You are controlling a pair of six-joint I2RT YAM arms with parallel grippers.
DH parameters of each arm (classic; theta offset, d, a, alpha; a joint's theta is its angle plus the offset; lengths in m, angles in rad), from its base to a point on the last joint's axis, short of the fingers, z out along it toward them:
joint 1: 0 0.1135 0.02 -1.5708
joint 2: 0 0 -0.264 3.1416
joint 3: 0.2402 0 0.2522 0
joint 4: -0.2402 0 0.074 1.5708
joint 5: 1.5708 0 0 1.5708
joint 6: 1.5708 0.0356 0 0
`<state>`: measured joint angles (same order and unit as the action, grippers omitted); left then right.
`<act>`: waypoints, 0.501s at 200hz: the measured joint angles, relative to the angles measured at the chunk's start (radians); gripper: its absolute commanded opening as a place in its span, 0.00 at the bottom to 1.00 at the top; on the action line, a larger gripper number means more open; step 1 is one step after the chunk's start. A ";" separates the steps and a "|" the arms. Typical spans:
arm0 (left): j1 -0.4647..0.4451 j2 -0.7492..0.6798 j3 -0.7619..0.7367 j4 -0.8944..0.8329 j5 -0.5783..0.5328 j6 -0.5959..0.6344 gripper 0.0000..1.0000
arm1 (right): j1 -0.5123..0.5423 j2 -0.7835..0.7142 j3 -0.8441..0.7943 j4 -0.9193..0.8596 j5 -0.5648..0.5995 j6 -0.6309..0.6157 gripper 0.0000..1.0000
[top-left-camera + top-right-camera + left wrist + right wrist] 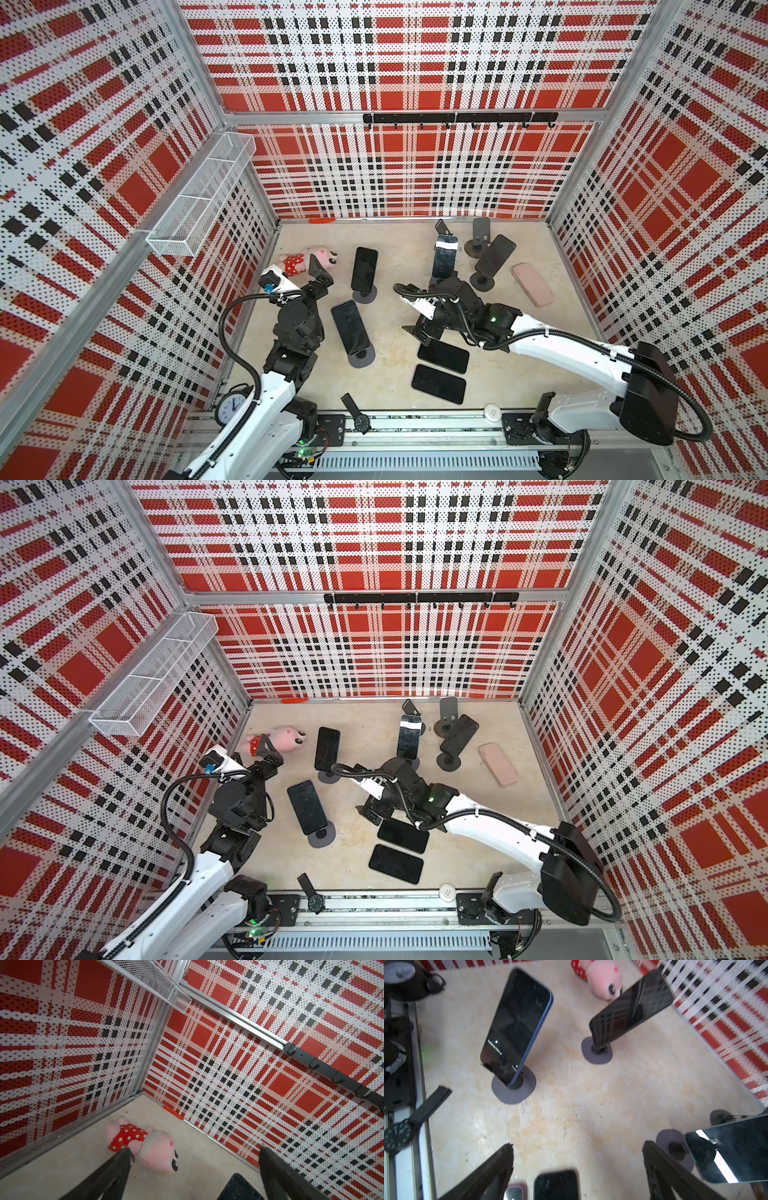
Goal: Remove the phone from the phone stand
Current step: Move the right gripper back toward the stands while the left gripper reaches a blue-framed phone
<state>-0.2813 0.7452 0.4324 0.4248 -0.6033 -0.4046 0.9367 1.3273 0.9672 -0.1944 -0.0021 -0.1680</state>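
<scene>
We see the right gripper (578, 1146) low in the centre of both top views, its fingers spread wide and holding nothing, just over the upper of 2 flat black phones (446, 357). Left of it a blue-edged black phone (351, 328) leans on its round grey stand (362, 356), 1 of 4 phones on stands. The left gripper (194, 1149), also wide and empty, hovers beside a pink plush toy (309, 259).
</scene>
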 measured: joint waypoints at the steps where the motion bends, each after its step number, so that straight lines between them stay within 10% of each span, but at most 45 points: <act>1: 0.001 0.000 0.000 0.000 0.001 0.000 0.98 | 0.002 -0.003 -0.002 0.007 0.005 0.002 1.00; 100: 0.090 0.138 0.164 -0.128 0.219 -0.040 0.98 | 0.004 -0.209 -0.248 0.455 0.370 0.086 1.00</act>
<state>-0.1917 0.8837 0.5964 0.2970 -0.3840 -0.4446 0.9409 1.1183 0.7197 0.2611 0.3676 -0.0818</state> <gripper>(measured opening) 0.981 0.998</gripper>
